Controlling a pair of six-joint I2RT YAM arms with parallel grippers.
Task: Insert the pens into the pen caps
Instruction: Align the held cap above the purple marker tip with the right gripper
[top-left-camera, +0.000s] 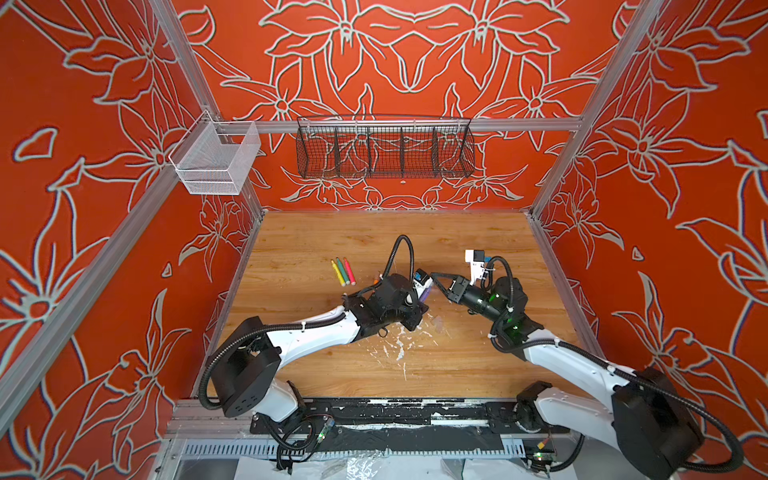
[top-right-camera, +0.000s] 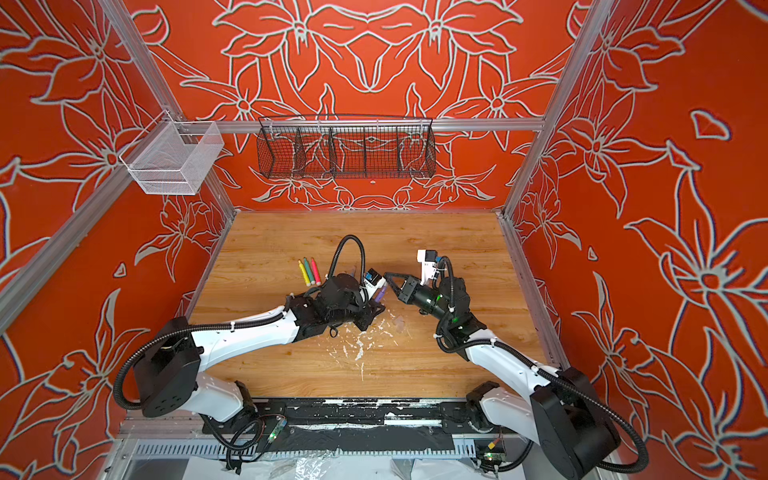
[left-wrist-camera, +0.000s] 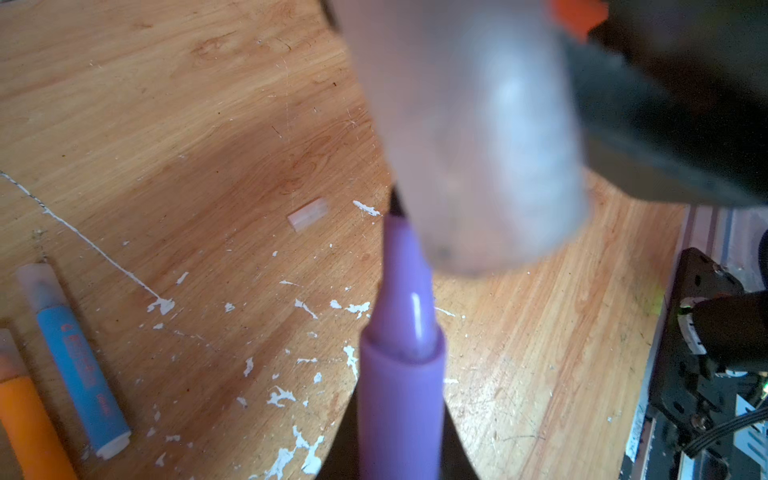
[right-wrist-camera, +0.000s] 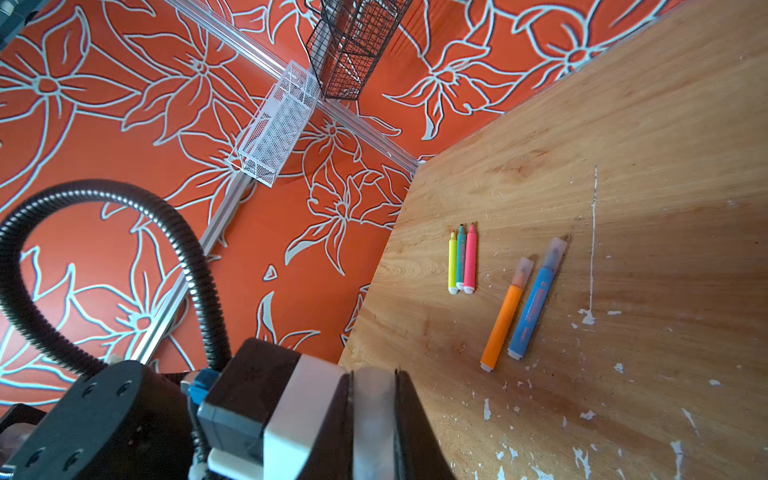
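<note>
My left gripper (left-wrist-camera: 400, 461) is shut on a purple pen (left-wrist-camera: 401, 374), whose dark tip points away from it. My right gripper (right-wrist-camera: 374, 399) is shut on a clear pen cap (right-wrist-camera: 374, 419). In the left wrist view this cap (left-wrist-camera: 478, 145) looms blurred just over the pen's tip, and whether the tip is inside cannot be told. In both top views the two grippers (top-left-camera: 420, 305) (top-left-camera: 435, 277) meet above mid-table, the purple pen (top-right-camera: 380, 296) between them. An orange pen (right-wrist-camera: 505, 316) and a blue pen (right-wrist-camera: 536, 303) lie capped. Yellow (right-wrist-camera: 453, 264), green (right-wrist-camera: 461, 259) and pink (right-wrist-camera: 470, 259) pens lie side by side.
A loose clear cap (left-wrist-camera: 308, 214) lies on the wooden table (top-left-camera: 316, 365) among white paint flecks. A black wire basket (top-left-camera: 384, 151) and a white mesh basket (top-left-camera: 216, 160) hang on the back and left rails, respectively, well above the table.
</note>
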